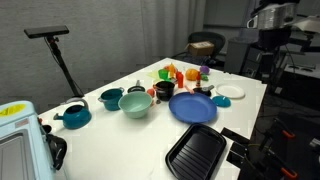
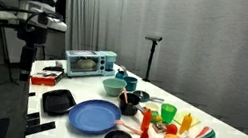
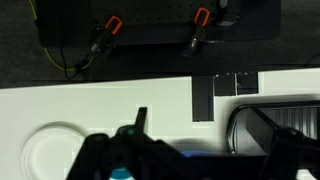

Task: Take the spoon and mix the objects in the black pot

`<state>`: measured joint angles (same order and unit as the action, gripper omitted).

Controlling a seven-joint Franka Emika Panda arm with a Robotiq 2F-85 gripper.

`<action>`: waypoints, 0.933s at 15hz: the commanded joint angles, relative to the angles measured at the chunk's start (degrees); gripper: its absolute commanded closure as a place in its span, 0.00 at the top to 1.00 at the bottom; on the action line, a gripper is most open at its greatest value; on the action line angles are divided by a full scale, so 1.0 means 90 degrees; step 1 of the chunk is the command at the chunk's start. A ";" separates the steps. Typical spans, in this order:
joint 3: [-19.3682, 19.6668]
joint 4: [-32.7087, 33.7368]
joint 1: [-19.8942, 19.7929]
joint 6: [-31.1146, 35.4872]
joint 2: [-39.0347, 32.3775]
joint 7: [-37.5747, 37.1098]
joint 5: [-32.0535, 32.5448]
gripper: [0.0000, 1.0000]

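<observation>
The small black pot [image 1: 165, 91] stands mid-table between the green bowl [image 1: 136, 104] and the blue plate [image 1: 193, 107]. It also shows in an exterior view [image 2: 131, 100]. I cannot make out its contents. I cannot pick out the spoon with certainty. A slim dark object [image 3: 140, 119] rises beside the white plate [image 3: 50, 150] in the wrist view. My gripper [image 1: 268, 42] hangs high off the table's end, far from the pot, and shows in both exterior views [image 2: 37, 32]. In the wrist view its fingers [image 3: 195, 165] look spread apart and empty.
A black ridged tray [image 1: 195, 150] lies at the table edge nearest the arm. Two teal pots [image 1: 74, 116] stand near a toaster oven [image 2: 89, 63]. Toy fruit and cups [image 2: 170, 127] crowd the far side. A light stand [image 1: 60, 50] stands beyond the table.
</observation>
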<state>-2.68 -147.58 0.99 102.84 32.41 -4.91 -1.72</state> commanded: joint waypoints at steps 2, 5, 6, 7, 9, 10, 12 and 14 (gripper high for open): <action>-0.0005 0.0051 -0.0021 0.0133 -0.0074 -0.0034 0.0041 1.00; -0.0034 0.0256 -0.0020 0.0351 -0.0285 -0.0120 0.0011 1.00; -0.0063 0.0353 -0.0023 0.0539 -0.0408 -0.0160 0.0037 1.00; -0.0067 0.0429 -0.0023 0.0712 -0.0504 -0.0164 0.0049 1.00; -0.0084 0.0653 -0.0043 0.1073 -0.0808 -0.0210 0.0102 1.00; -0.0096 0.0785 -0.0047 0.1266 -0.0994 -0.0238 0.0127 1.00; -0.0093 0.1085 -0.0069 0.1628 -0.1373 -0.0259 0.0191 1.00; -0.0075 0.1438 -0.0085 0.2007 -0.1810 -0.0258 0.0272 1.00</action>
<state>-2.91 -140.25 0.96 117.58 22.52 -6.09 -1.15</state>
